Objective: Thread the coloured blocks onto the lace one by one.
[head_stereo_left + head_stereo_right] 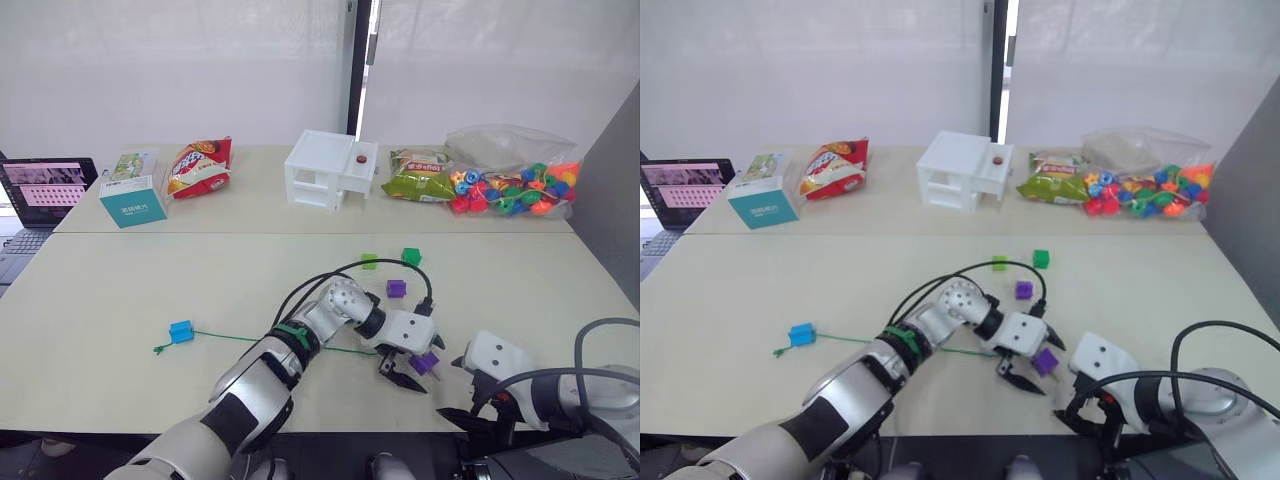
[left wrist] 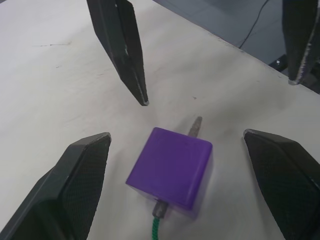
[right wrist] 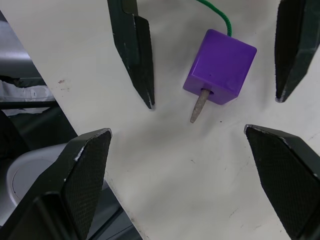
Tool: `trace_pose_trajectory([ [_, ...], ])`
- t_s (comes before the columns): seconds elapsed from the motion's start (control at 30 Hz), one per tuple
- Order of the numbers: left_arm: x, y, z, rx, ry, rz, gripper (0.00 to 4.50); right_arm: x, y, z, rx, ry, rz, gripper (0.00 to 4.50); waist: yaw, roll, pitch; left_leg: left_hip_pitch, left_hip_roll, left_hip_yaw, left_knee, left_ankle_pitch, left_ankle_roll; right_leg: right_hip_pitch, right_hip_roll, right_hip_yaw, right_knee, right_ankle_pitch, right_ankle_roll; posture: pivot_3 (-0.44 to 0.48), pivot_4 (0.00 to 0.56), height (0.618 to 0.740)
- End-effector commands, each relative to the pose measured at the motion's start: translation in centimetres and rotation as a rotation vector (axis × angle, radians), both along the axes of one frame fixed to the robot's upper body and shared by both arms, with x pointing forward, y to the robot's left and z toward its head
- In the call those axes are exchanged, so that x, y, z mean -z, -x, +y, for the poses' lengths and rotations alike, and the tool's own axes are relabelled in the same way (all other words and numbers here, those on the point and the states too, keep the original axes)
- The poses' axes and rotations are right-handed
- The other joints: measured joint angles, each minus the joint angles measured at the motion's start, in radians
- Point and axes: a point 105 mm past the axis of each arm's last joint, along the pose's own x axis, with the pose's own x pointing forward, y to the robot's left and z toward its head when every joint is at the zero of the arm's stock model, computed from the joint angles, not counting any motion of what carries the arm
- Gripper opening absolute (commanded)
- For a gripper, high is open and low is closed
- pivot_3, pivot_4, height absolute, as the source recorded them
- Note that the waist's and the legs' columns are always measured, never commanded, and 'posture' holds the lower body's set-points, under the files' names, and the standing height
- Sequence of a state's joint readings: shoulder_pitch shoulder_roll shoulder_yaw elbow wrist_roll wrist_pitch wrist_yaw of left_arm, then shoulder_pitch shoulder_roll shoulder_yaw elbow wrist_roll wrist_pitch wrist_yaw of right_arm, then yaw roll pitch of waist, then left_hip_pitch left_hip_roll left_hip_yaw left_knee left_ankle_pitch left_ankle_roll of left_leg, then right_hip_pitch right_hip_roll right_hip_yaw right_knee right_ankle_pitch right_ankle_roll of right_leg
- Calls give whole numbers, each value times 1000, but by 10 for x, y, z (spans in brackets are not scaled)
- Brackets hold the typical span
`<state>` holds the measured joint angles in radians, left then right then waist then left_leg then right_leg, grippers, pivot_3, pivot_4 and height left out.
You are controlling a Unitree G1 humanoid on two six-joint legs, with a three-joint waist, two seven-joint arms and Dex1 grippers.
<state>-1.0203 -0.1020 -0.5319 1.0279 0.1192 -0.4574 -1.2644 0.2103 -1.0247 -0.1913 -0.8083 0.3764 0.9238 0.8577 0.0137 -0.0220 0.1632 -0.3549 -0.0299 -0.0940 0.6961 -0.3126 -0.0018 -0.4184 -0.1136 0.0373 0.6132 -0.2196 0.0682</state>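
A purple block point(image 2: 172, 170) lies on the table point(image 1: 120, 290) near its front edge. The lace's stiff tip point(image 2: 195, 127) pokes out of its right face. My left gripper point(image 2: 176, 136) is open around this block without touching it. My right gripper point(image 3: 177, 131) faces it from the other side, also open, a little short of the tip point(image 3: 200, 107). The green lace point(image 1: 250, 340) runs left across the table to a blue block point(image 1: 181, 331) threaded near its end. A second purple block point(image 1: 396, 288), a light green one point(image 1: 369, 261) and a dark green one point(image 1: 411, 256) lie loose farther back.
Along the back of the table stand a laptop point(image 1: 45, 190), a teal box point(image 1: 132, 200), a red snack bag point(image 1: 200, 165), a white box point(image 1: 330, 170), a green snack bag point(image 1: 420, 175) and a clear bag of beads point(image 1: 510, 185). A black cable point(image 1: 345, 268) arches over my left wrist.
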Motion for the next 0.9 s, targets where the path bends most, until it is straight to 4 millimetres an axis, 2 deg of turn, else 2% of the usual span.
trace_pose_trajectory([
  [0.03,-6,-2,-4,20,-1,-56,3635,-8,0,3,-12,3,-44,4500,0,0,0,0,0,0,0,0,0,0,0,0,0,0,0,0,150,740],
  [0.27,-2,-7,7,15,-55,-45,1332,-8,-1,4,-21,6,-45,4500,-1,0,0,0,0,0,0,0,0,0,0,0,0,0,0,0,150,740],
  [0.3,-2,-8,10,13,-62,-34,1224,-7,-1,4,-24,6,-44,4500,-1,0,0,0,0,0,0,0,0,0,0,0,0,0,0,0,150,740],
  [0.53,-1,-13,19,-22,-90,0,1225,-7,-6,7,-39,-3,-59,4500,-2,0,0,0,0,0,0,0,0,0,0,0,1,0,0,0,150,740],
  [0.8,2,-14,28,-87,-85,36,1225,2,-37,14,-4,-5,-129,4500,-5,1,0,1,0,0,0,0,0,-1,0,1,2,0,0,0,150,740],
  [0.9,6,-13,30,-101,-88,51,1225,8,-43,15,2,3,-120,4500,-5,1,0,1,0,0,0,0,0,-1,0,1,3,0,0,0,150,740],
])
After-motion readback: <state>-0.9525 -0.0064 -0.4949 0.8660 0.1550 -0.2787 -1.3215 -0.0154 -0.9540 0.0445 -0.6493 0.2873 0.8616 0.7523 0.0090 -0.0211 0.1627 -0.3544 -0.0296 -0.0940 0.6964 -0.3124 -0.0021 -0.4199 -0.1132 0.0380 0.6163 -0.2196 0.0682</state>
